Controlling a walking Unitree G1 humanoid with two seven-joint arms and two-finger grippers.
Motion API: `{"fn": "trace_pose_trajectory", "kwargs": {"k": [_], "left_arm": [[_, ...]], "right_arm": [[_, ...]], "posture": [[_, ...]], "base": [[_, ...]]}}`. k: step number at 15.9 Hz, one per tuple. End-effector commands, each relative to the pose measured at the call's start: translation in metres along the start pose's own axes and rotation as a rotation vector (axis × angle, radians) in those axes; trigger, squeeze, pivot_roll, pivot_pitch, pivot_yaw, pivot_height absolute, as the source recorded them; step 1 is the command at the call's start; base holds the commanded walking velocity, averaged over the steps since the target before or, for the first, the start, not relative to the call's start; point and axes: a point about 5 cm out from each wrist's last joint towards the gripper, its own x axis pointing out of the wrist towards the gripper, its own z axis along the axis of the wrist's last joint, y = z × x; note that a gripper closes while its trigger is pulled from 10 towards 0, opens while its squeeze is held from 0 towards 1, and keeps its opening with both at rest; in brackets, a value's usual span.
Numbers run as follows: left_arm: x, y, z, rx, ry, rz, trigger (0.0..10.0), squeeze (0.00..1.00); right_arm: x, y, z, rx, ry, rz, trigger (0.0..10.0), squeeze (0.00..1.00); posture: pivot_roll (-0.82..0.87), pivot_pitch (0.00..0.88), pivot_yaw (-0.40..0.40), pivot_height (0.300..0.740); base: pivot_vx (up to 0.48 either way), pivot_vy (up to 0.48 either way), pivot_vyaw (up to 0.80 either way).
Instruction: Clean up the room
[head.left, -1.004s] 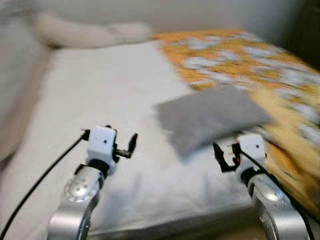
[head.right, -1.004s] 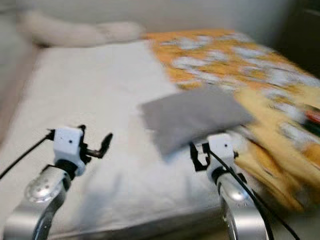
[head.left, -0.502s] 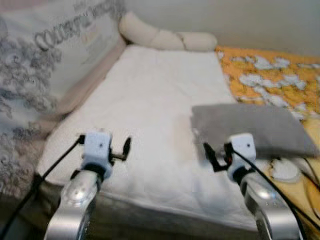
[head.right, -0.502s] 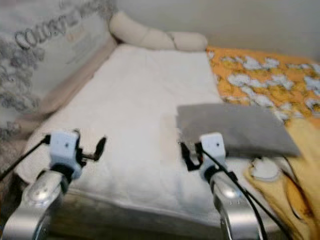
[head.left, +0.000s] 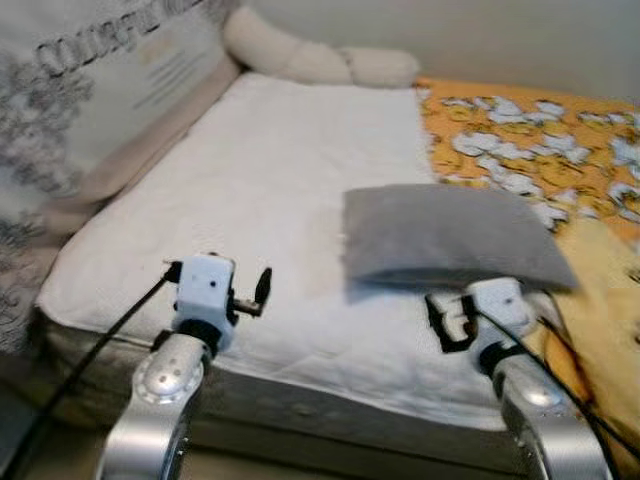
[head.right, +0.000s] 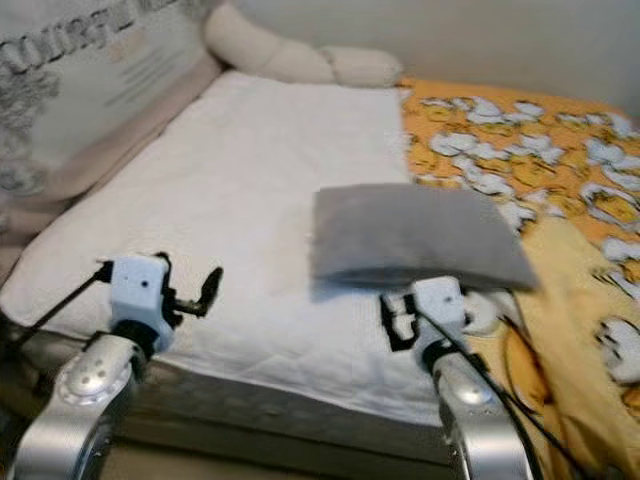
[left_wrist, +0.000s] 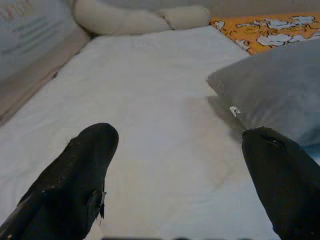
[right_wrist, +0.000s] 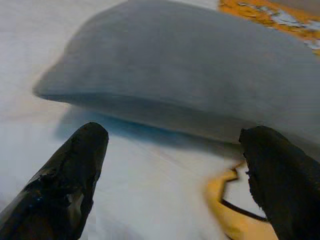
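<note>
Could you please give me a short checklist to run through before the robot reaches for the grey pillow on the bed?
1. Right hand open, fingers wide apart: ok.
2. Left hand open: ok.
3. Flat grey fabric pillow right ahead of right hand, not yet touched: ok.
4. Both hands hold nothing: ok.
5. Pillow lies across the white quilted mattress and the orange patterned blanket; whether the blanket would drag along: cannot tell.

A grey pillow (head.left: 445, 236) lies flat on the bed (head.left: 250, 190), just ahead of the right jaws, partly over an orange blanket (head.left: 530, 140).
</note>
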Motion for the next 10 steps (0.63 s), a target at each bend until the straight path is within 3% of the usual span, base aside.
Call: {"fn": "trace_pose_trajectory", "kwargs": {"k": [1,5,10], "left_arm": [[0.0005,0.0043,0.0004,0.012,0.001,0.026,10.0,0.0],[0.0005,0.0035,0.0013,0.029,-0.012,0.014,10.0,0.0],[-0.0014,0.0003,0.0013,0.007,-0.018,-0.024,10.0,0.0]], "right_arm": [[0.0013,0.0031,0.0059,0.006,-0.021,0.004,10.0,0.0],[0.0003,0.0048,0.0075,0.03,-0.029,-0.006,10.0,0.0],[-0.0013,0.0068,0.0085,0.043,-0.033,-0.008,10.0,0.0]], "posture": [[-0.08,0.0,-0.063,0.74],[-0.09,0.0,-0.063,0.74],[-0.09,0.0,-0.062,0.74]], "base": [[0.0,0.0,0.0],[0.0,0.0,0.0],[0.245,0.0,-0.79]]}}
